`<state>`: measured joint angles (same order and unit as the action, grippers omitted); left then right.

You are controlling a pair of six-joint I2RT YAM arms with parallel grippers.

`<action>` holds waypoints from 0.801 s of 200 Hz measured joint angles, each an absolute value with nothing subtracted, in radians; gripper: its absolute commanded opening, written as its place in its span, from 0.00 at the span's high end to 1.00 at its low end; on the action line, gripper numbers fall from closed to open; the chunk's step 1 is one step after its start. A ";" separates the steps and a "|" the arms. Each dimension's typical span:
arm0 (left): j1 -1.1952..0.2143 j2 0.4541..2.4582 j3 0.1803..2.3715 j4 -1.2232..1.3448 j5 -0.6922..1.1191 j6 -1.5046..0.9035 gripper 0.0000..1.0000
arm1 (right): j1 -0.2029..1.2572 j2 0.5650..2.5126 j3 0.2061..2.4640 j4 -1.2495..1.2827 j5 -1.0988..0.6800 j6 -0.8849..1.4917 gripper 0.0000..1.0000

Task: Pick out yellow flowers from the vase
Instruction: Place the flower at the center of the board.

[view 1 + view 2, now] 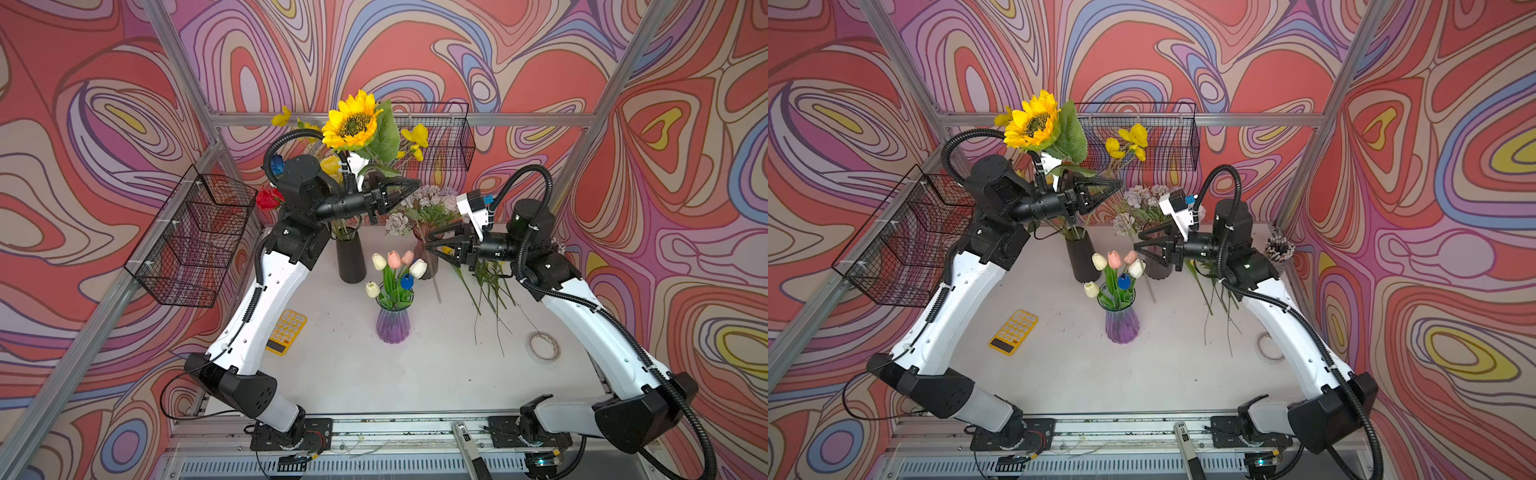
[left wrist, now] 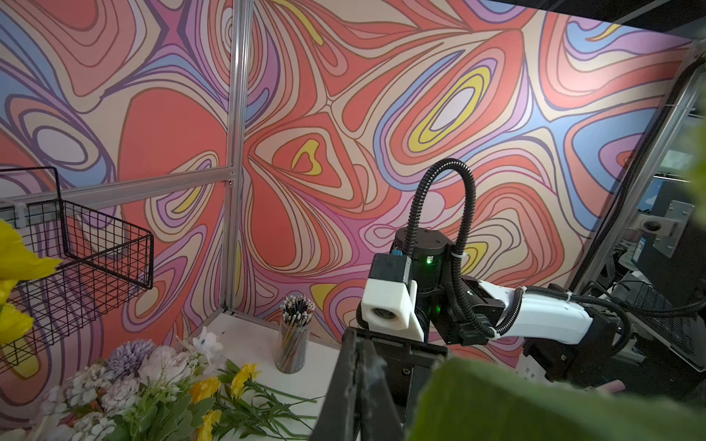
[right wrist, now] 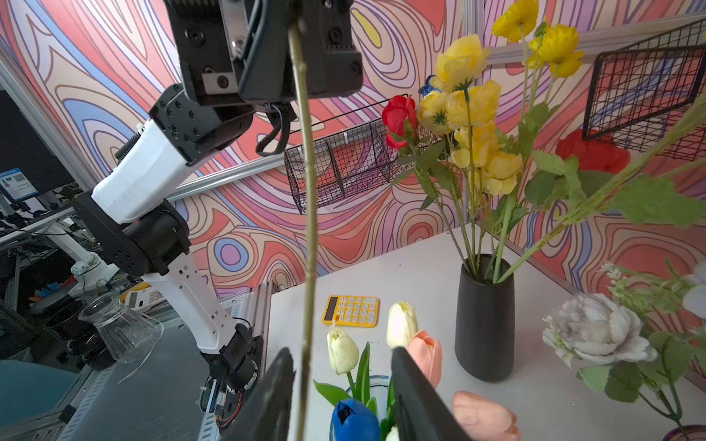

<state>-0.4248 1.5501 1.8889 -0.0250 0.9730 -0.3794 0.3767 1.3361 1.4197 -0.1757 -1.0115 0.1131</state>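
My left gripper (image 1: 413, 185) (image 2: 363, 343) is shut on the stem of a brown-centred sunflower (image 1: 352, 121) (image 1: 1034, 122) and holds it high above the black vase (image 1: 351, 259) (image 3: 484, 317). The long bare stem (image 3: 307, 172) hangs down between the fingers of my open right gripper (image 1: 428, 243) (image 3: 342, 353), close to one finger and apart from the other. More yellow flowers (image 3: 470, 103) (image 1: 415, 135) stand in the black vase beside a red rose (image 1: 269, 198). Several yellow flowers (image 2: 244, 376) lie on the table under the right arm.
A purple glass vase (image 1: 392, 322) of white, pink and blue tulips stands mid-table. A dark vase of pale flowers (image 1: 428, 199) is behind the right gripper. Wire baskets (image 1: 195, 237) (image 1: 436, 137) hang on the walls. A yellow calculator (image 1: 286, 330), tape roll (image 1: 543, 347) and pen cup (image 1: 1279, 249) are nearby.
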 measured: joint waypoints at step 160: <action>-0.425 1.547 1.864 -0.084 0.991 -0.302 0.94 | 0.406 1.403 1.381 -0.043 -1.108 0.267 1.00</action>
<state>-0.4248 1.5475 1.8641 -0.0845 0.9909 -0.3016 0.4057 1.4029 1.3811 -0.0433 -1.1080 0.2672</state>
